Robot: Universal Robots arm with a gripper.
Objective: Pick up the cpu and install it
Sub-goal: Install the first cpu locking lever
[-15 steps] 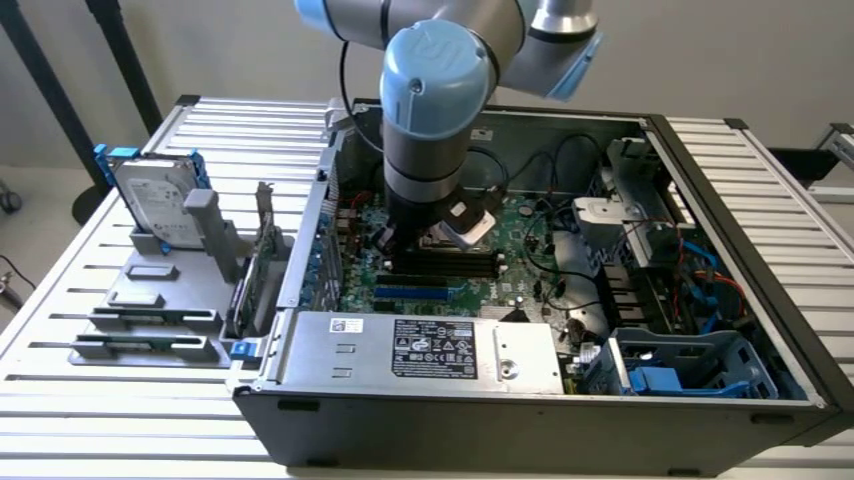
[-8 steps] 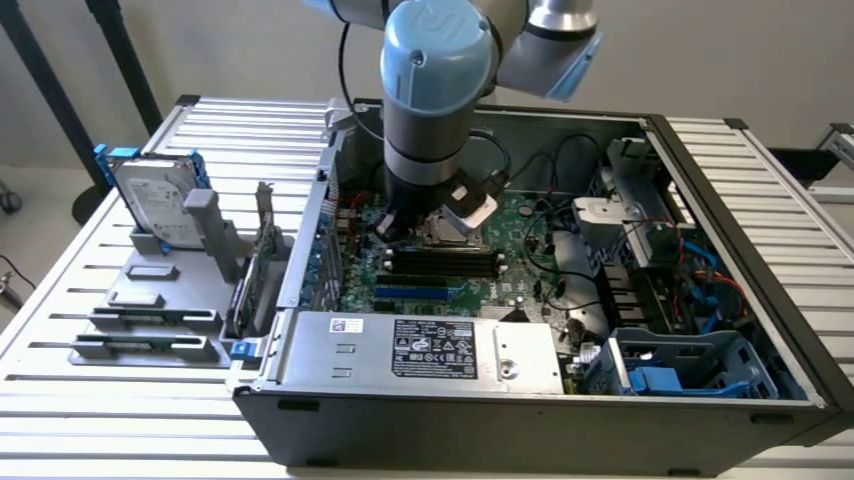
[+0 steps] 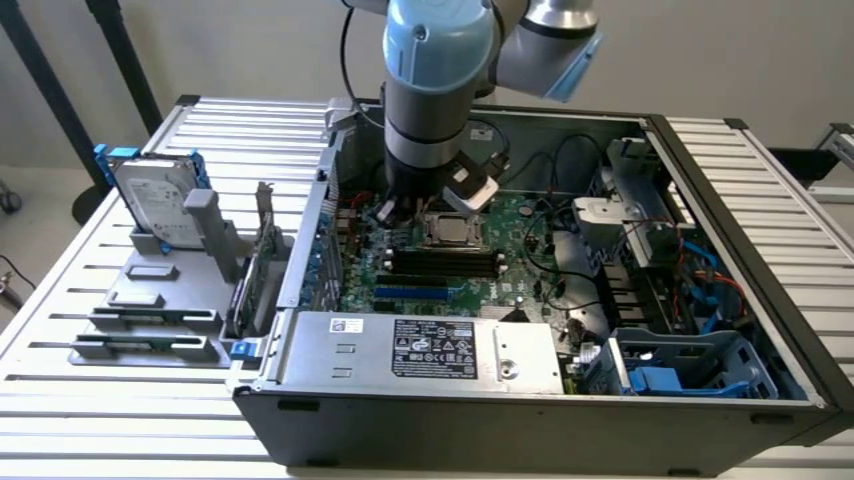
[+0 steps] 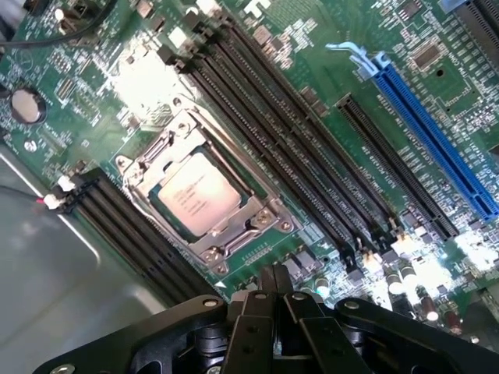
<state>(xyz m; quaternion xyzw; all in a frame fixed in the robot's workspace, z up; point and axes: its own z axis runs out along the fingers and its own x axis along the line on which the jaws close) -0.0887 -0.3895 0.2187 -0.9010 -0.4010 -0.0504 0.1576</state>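
The cpu (image 4: 199,193), a small square chip with a dull silver top, lies flat inside the metal socket frame (image 4: 234,234) on the green motherboard (image 4: 312,54). In the exterior view the cpu (image 3: 450,230) sits near the middle of the open computer case, just below the arm's wrist. My gripper (image 4: 273,282) hovers above the board a little to the side of the socket, its black fingers pressed together with nothing between them. In the exterior view the gripper (image 3: 430,205) hangs just left of the socket.
Black memory slots (image 4: 296,148) and a blue expansion slot (image 4: 437,140) run beside the socket. A grey labelled power-supply box (image 3: 427,348) fills the case's front. A hard drive in a blue bracket (image 3: 158,195) stands on a grey rack at the exterior view's left. Cables and drive bays crowd the case's right side.
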